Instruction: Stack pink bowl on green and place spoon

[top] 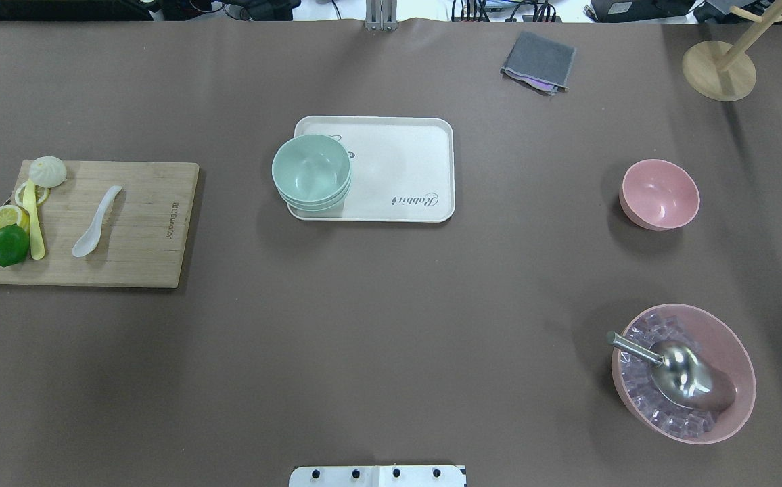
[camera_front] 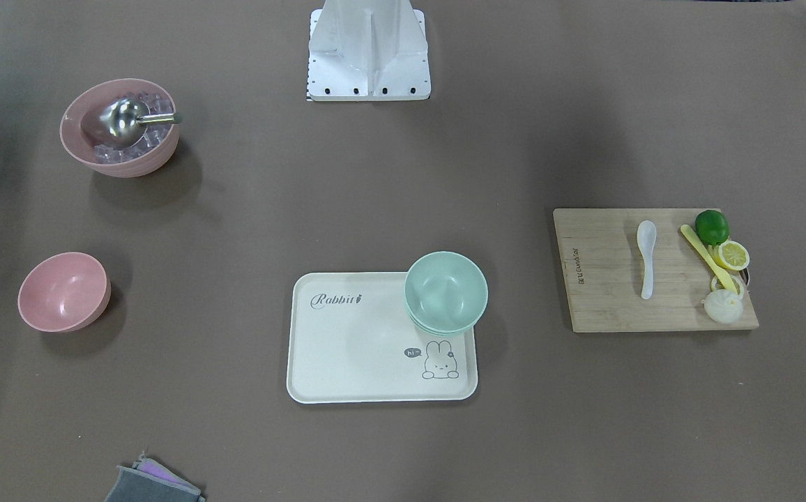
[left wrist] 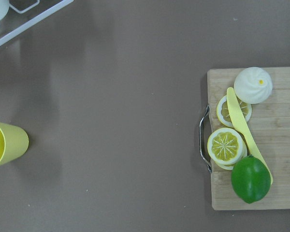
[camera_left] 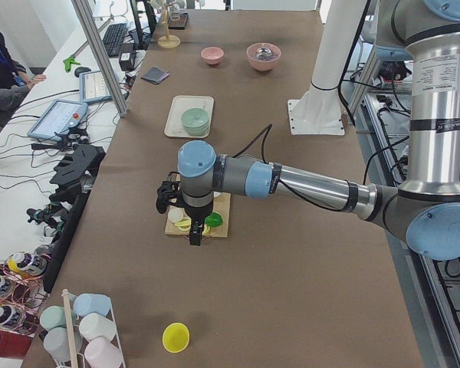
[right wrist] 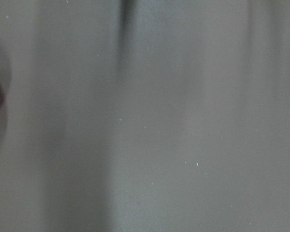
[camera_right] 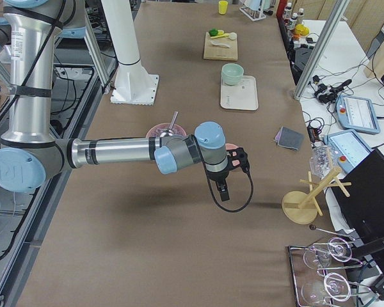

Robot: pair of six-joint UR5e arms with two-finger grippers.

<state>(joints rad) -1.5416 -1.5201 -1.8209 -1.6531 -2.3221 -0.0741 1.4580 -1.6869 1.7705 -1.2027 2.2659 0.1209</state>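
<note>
Folded grey cloth (camera_front: 148,484), round pink bowl (camera_front: 63,291), mint bowls (camera_front: 445,291), glossy white spoon (camera_front: 646,254); left gripper (camera_left: 194,236), right gripper (camera_right: 224,194): jaws unclear.

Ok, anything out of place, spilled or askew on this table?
Nothing spilled or damaged. The one oddity: the green bowls sit crowded into a corner of the white tray, their rim overhanging its edge. The empty pink bowl stands upright and the white spoon lies flat on the cutting board.
</note>
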